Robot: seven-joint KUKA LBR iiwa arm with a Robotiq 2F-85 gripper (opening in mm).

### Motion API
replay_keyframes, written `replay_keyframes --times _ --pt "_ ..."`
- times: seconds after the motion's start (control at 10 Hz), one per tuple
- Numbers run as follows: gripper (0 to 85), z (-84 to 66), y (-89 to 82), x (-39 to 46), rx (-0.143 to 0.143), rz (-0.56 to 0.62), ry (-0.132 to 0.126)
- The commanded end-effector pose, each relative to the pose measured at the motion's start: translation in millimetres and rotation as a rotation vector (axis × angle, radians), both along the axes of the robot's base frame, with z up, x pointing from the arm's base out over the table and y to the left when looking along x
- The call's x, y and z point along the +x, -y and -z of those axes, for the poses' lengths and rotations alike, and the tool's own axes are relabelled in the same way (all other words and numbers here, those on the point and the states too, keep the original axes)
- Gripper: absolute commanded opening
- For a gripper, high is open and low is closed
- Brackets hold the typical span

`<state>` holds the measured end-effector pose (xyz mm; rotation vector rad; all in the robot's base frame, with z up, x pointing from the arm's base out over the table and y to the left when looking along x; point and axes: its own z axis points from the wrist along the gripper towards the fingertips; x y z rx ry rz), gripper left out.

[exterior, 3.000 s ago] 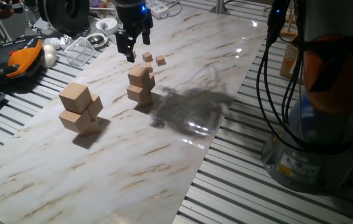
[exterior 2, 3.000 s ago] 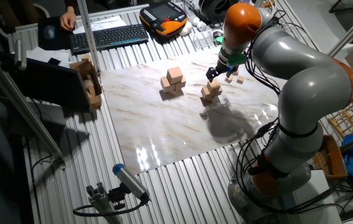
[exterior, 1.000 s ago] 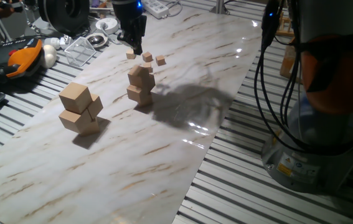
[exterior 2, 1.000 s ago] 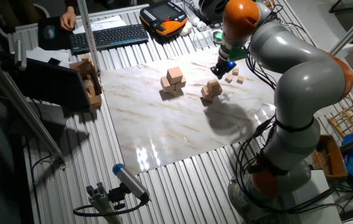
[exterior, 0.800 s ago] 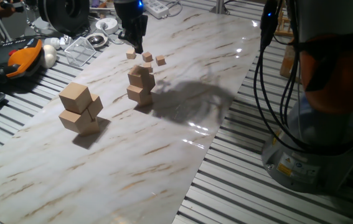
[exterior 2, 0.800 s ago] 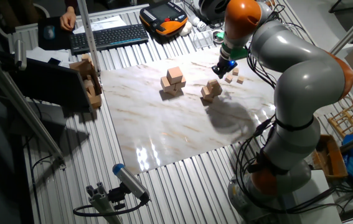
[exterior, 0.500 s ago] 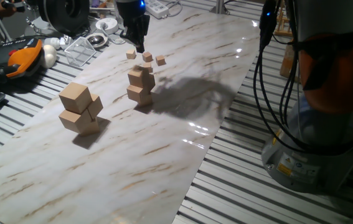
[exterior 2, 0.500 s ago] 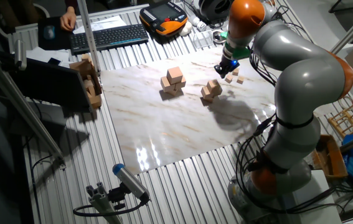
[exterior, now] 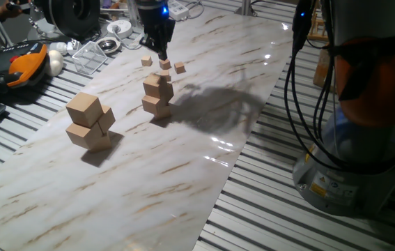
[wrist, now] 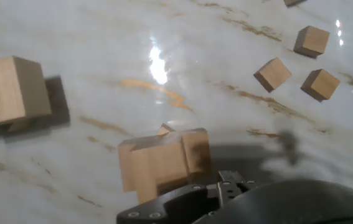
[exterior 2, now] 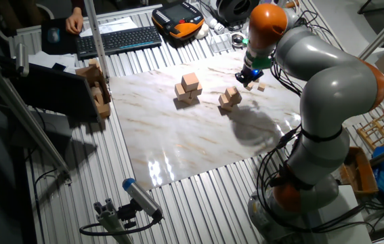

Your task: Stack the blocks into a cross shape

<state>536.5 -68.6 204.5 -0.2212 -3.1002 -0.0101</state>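
Observation:
Four tiny tan blocks lie loose on the marble top at its far end: one on the left, one in the middle, one on the right, and one just in front of the middle one. The hand view shows them at its upper right, all apart from one another and none stacked. My gripper hangs high above the table, in front of the middle block, pointing down; it is also visible in the other fixed view. Its fingers look narrow from the side, and the hand view shows only the dark hand body, but they are closed.
A stack of medium tan cubes stands just in front of the tiny blocks, directly under the hand. A stack of large cubes stands further left. A clear plastic box, an orange pendant and cables lie beyond the marble's left edge.
The gripper has shifted a little to the right, from beside the left tiny block towards the middle one. The blocks and stacks have not moved.

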Motion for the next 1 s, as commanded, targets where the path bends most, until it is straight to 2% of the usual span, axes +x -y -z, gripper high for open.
replay_keyframes --times 0.0,0.2,0.3,0.6,0.8,0.9 --pt "0.0 0.7 7.5 1.0 0.023 -0.002 0.000" --pt "0.0 2.1 21.4 5.7 0.002 0.007 0.009" --pt "0.0 1.1 22.4 7.7 -0.008 0.018 0.001" --pt "0.0 1.9 23.2 8.9 -0.051 0.081 0.007" --pt "0.0 1.0 27.6 8.0 -0.033 0.082 -0.006" --pt "0.0 1.5 27.4 8.4 -0.040 0.090 -0.004"
